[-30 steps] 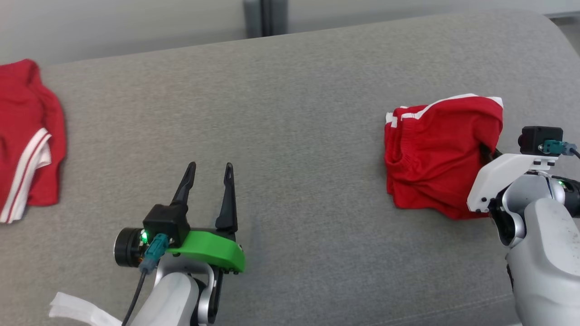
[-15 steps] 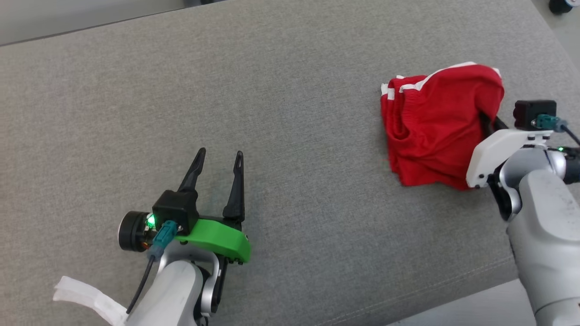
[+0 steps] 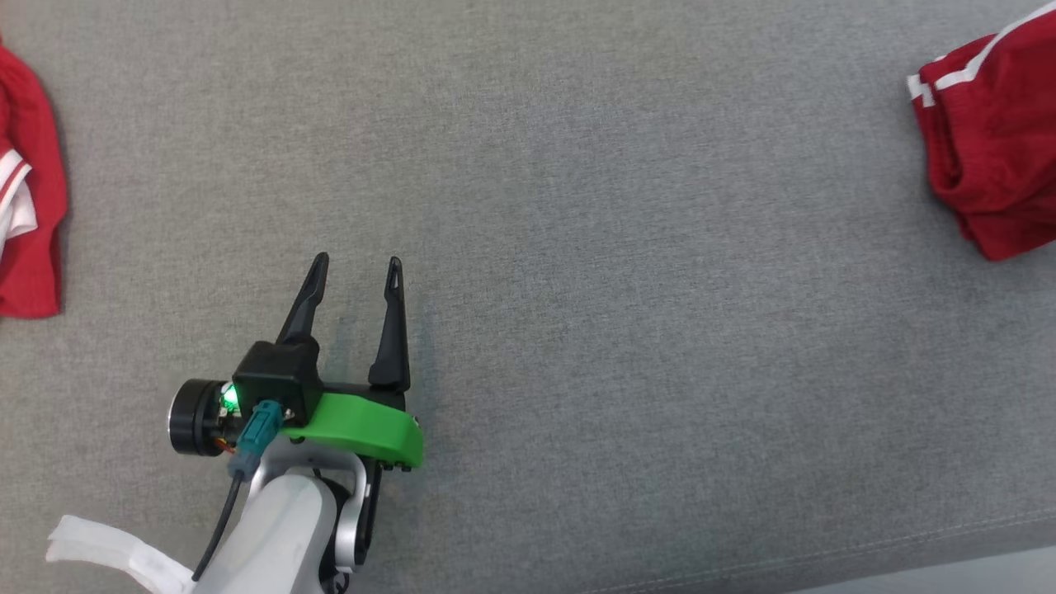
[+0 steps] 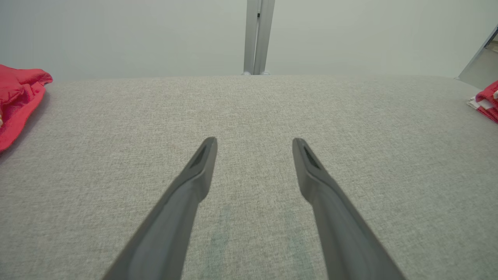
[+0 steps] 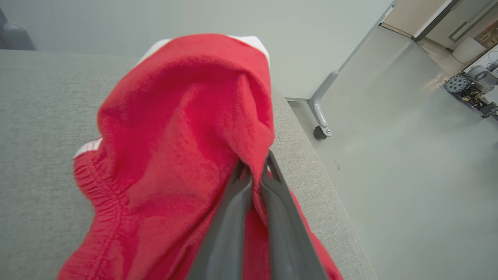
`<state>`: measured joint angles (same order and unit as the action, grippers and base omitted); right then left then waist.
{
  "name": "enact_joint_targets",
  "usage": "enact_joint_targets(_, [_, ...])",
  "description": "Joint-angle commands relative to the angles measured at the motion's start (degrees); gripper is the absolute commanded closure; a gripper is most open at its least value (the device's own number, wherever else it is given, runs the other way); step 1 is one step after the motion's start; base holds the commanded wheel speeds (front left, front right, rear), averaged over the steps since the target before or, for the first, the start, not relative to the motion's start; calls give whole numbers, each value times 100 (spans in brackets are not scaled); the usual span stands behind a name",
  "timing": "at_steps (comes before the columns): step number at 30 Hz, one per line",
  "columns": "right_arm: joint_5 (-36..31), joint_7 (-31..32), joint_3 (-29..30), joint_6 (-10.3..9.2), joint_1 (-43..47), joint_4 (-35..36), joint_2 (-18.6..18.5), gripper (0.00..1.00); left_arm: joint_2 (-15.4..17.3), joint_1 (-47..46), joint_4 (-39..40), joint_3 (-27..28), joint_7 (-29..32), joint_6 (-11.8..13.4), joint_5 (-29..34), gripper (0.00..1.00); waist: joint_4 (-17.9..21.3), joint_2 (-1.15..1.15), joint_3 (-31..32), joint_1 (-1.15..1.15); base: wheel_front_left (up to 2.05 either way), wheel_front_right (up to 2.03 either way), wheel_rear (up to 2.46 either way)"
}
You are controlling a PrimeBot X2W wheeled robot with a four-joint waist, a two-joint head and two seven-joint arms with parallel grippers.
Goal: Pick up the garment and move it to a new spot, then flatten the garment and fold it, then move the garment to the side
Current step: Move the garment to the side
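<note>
Head camera: had tilted and swung since the earlier pictures, so the shift of the whole picture was not read as motion of the things
Garment (image 3: 994, 148): red with white stripes, at the 2 o'clock edge of the head view; it stood farther from the left gripper (image 3: 357, 261) than one second earlier, while the second red garment (image 3: 29, 206) kept its spacing to that gripper; judged a true carry toward 3 o'clock
Right gripper (image 5: 255, 161): fingers together, clamped on a fold of the garment as in the earlier pictures; cloth draped up and over the fingertips, its lower part appearing to rest on the desk (image 3: 577, 206) near the right-hand edge
Left gripper: at 7 o'clock in the head view, fingers apart and empty, low over bare desk; stance unchanged
Second red garment: at 9 o'clock, well apart from both grippers, not involved
Task stage: judged as the last step, moving the folded garment to the side under way; release not yet done
Consequence: the garment lay close to the desk margin, with floor (image 5: 408, 155) beyond; the drop spot needed room only for the folded bundle, and the left gripper stood well apart from it
</note>
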<state>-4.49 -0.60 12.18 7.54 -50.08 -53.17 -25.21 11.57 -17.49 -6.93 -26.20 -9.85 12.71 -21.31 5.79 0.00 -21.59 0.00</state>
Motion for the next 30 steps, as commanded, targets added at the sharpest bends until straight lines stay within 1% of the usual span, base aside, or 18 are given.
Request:
enact_joint_targets(1, [-83, 4, 75, -10, -107, -55, -96, 100, 32, 51, 64, 2, 14, 29, 33, 0, -232, 0, -234, 0, 0, 0, 0])
enact_joint_targets(3, [-167, 23, 209, -10, -174, -111, -256, 100, 52, 76, 118, -16, 37, 51, 37, 0, -274, 0, -284, 0, 0, 0, 0])
enact_joint_targets(5, [-269, 76, 332, -10, -213, -129, -342, 100, 67, 99, 164, -34, 44, 61, 42, 0, -286, 0, -319, 0, 0, 0, 0])
enact_joint_targets(6, [-336, 84, 431, -10, -244, -134, -406, 95, 71, 109, 185, -40, 52, 72, 46, 0, -285, 0, -341, 0, 0, 0, 0])
enact_joint_targets(7, [-407, 72, 481, -10, -267, -128, -443, 15, 73, 110, 191, -48, 56, 81, 52, 0, -282, 0, -357, 0, 0, 0, 0])
enact_joint_targets(8, [-502, 2, 534, -10, -304, -87, -452, 0, 71, 105, 199, -58, 64, 80, 56, 0, -276, 0, -375, 0, 0, 0, 0])
enact_joint_targets(12, [-745, -222, 729, -10, -409, -69, -460, 0, 45, 44, 214, -91, 91, 75, 49, 0, -246, 0, -396, 0, 0, 0, 0])
enact_joint_targets(16, [-902, -456, 763, -10, -521, -147, -293, 0, 39, 9, 166, -87, 79, 69, -3, 0, -191, 0, -314, 0, 0, 0, 0])
enact_joint_targets(18, [-928, -531, 692, -10, -561, -191, -185, 0, 32, 6, 128, -75, 56, 62, -31, 0, -164, 0, -228, 0, 0, 0, 0])
enact_joint_targets(23, [-795, -660, 339, -10, -631, -351, 102, 0, -12, -31, 43, -20, -85, 23, -150, 0, -124, 0, 111, 0, 0, 0, 0])
enact_joint_targets(27, [-706, -815, -194, -10, -571, -406, 292, 0, -89, -66, -82, 93, -199, 0, -270, 0, -150, 0, 519, 0, 0, 0, 0])
enact_joint_targets(30, [-533, -927, -562, -10, -367, -432, 523, 0, -137, -57, -259, 190, -324, -27, -377, 0, -222, 0, 884, 0, 0, 0, 0])
